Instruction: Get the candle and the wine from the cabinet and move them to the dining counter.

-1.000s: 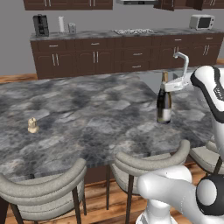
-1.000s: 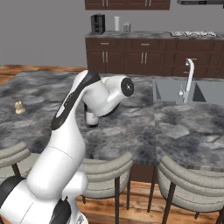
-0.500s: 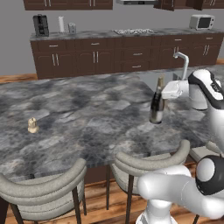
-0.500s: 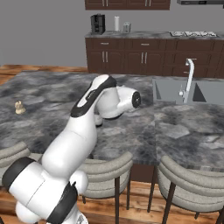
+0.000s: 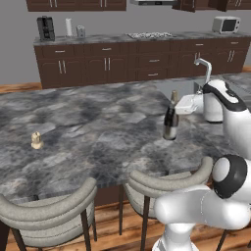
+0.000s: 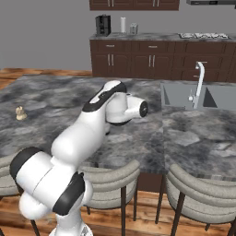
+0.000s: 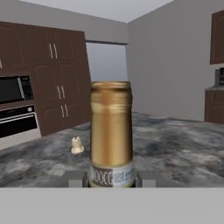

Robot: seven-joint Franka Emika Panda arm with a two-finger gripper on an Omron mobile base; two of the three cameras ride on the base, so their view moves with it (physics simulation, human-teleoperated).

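Observation:
The wine (image 5: 170,123) is a dark bottle with a gold foil neck, upright at the right part of the dining counter (image 5: 98,122). Its base is still well above the stone. My gripper (image 5: 175,104) is shut on its neck from the right. In the hand view the gold neck (image 7: 111,131) stands between my fingertips (image 7: 74,178), with the gripper (image 7: 111,180) closed around it. The small cream candle (image 5: 36,140) stands on the counter far to the left, apart from the bottle, and it also appears as candle (image 6: 20,113) and candle (image 7: 77,145). In the right base view my arm hides the bottle.
Grey stools (image 5: 49,211) (image 5: 164,181) line the near counter edge. A sink with a faucet (image 6: 199,83) is set into the counter right of the bottle. Behind stand drawer cabinets (image 5: 122,66), a coffee machine (image 5: 45,28) and a microwave (image 5: 225,23). Wall cabinets (image 5: 73,4) run along the top.
My arm has carried the wine to the left over the counter and a little lower. The candle has stayed where it was.

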